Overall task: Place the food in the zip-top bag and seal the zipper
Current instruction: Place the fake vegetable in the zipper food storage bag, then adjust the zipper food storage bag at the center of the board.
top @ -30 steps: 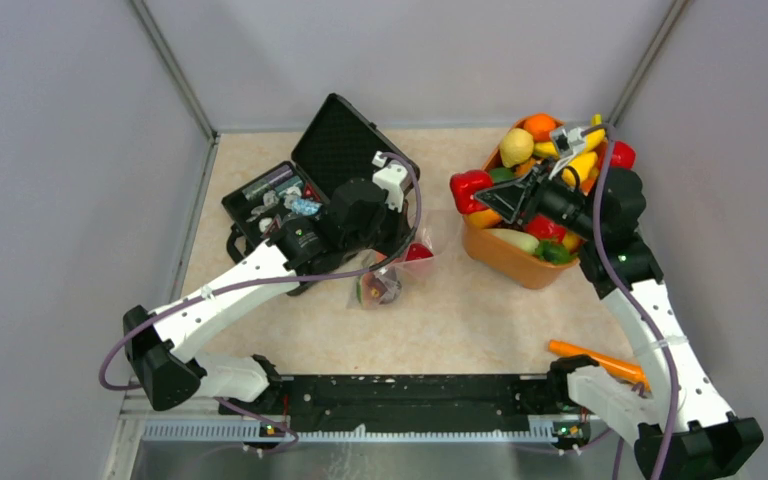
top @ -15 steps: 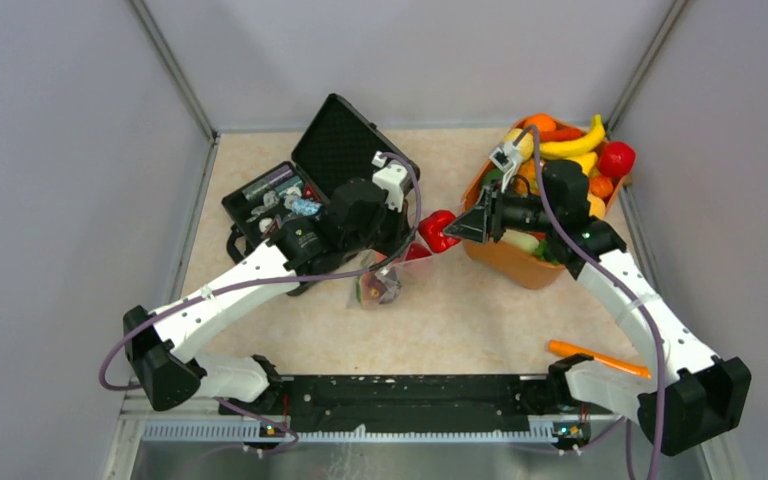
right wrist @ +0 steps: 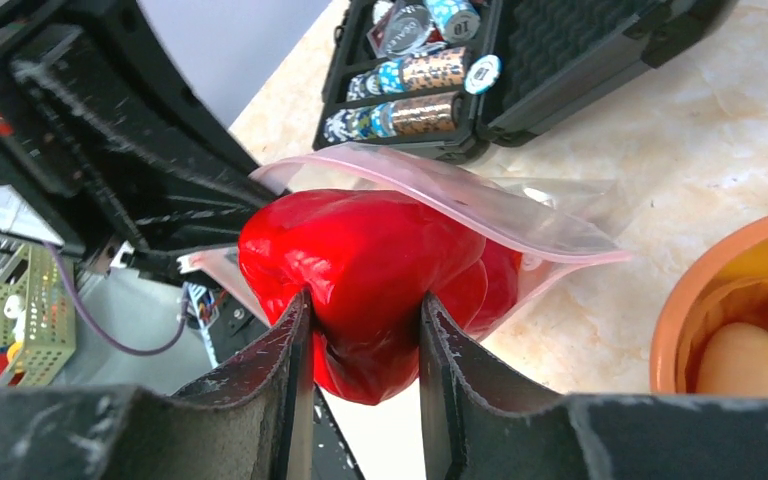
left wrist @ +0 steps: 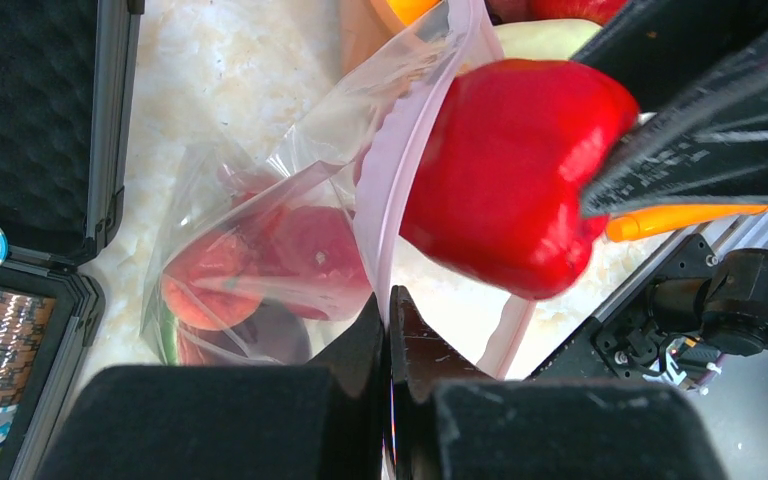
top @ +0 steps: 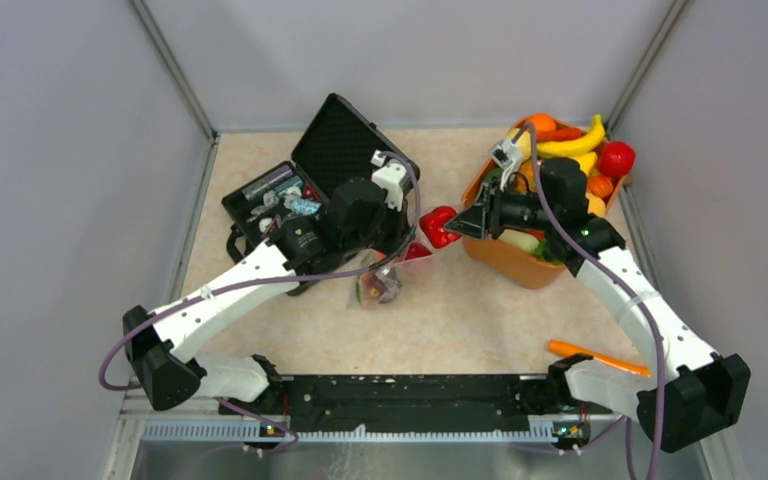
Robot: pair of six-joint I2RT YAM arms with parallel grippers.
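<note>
Near centre: bag (top: 382,284) lies w/ a few red pcs already inside. L gripper (left wrist: 390,300) is clamped tight on the bag's mouth edge, lifting it open. Just right, R gripper (right wrist: 365,320) grips a red pepper (right wrist: 360,250), fingers part-closed round it. A sec ago that pepper was over the bowl (top: 520,268), far right. Now it's at the mouth, nosing under the zipper (right wrist: 460,205), w/ barely any shift in the last half sec. So the transfer's nearly done & release looks next. Bowl's got plenty more food; zipper unsealed.
</note>
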